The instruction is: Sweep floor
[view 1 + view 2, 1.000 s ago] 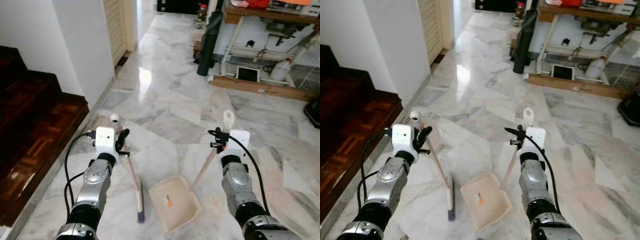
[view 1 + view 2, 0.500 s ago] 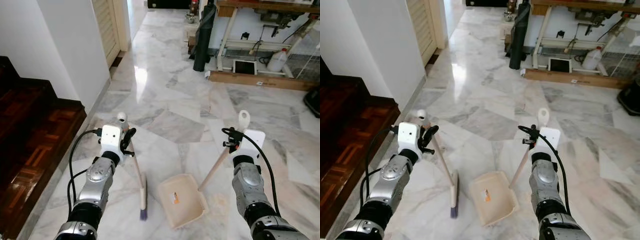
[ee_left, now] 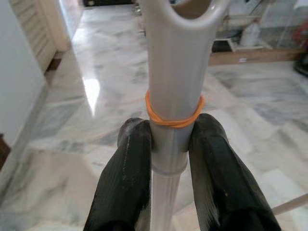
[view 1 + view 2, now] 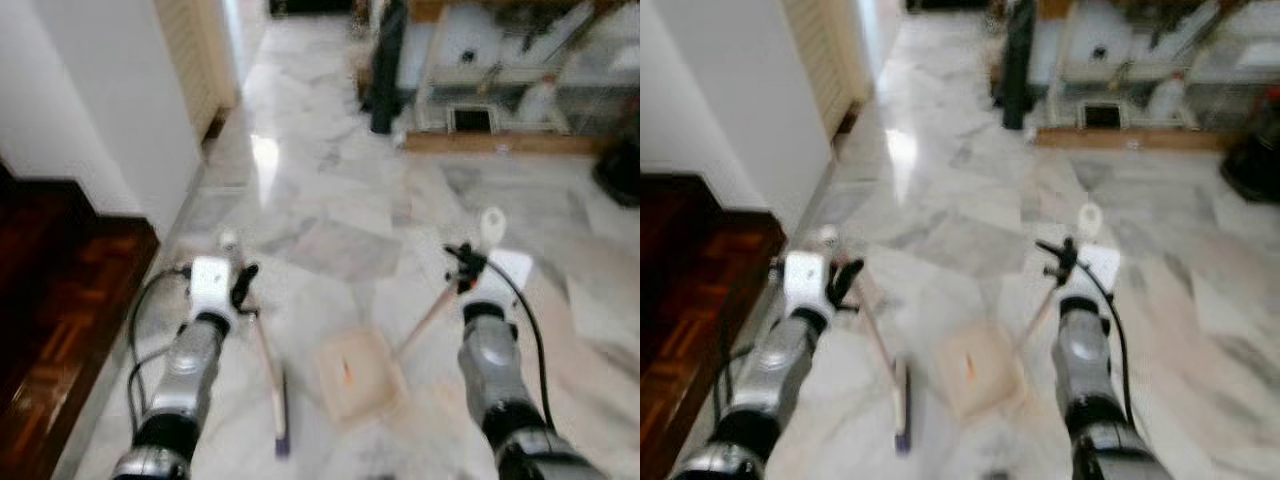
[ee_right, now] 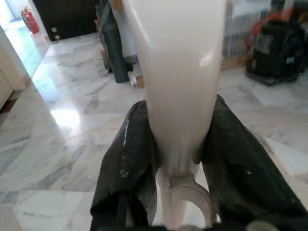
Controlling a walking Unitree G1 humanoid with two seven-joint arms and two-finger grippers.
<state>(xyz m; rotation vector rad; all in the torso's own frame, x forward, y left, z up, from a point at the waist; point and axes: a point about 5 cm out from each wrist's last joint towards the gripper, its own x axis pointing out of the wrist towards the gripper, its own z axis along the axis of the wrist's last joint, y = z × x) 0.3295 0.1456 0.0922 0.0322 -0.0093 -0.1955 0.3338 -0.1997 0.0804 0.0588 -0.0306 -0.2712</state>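
Left gripper (image 3: 166, 144) clamped on the broom (image 4: 268, 362) handle, fingers (image 3: 126, 178) either side just below an orange rubber band (image 3: 173, 115). Broom slants down to the marble floor (image 4: 330, 190), bristles touching it left of the dustpan (image 4: 360, 372). Right gripper (image 5: 175, 144) clamped on the dustpan's pale handle; pan sits on the floor between the arms. Head views are blurred. Dark wooden step (image 4: 60, 300) and white wall (image 4: 90, 100) to the left, workbench (image 4: 500, 60) clutter far ahead.
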